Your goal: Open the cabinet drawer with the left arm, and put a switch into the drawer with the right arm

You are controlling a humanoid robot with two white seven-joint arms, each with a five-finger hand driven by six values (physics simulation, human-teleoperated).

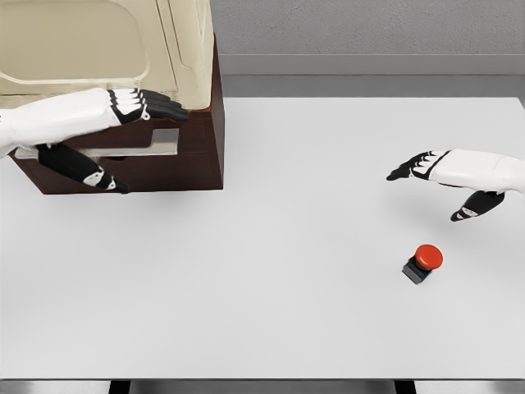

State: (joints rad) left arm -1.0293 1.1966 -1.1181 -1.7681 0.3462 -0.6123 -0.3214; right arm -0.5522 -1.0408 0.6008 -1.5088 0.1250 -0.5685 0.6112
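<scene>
A dark brown cabinet with a cream top stands at the table's back left. A grey handle runs across its drawer front. My left hand reaches over that front, fingers extended above the handle and thumb hanging below it, gripping nothing. The switch, a red button on a small black base, sits on the table at the right. My right hand hovers open above and behind the switch, apart from it, fingers pointing left.
The white table spans the view, with its front edge near the bottom. A grey wall runs behind it.
</scene>
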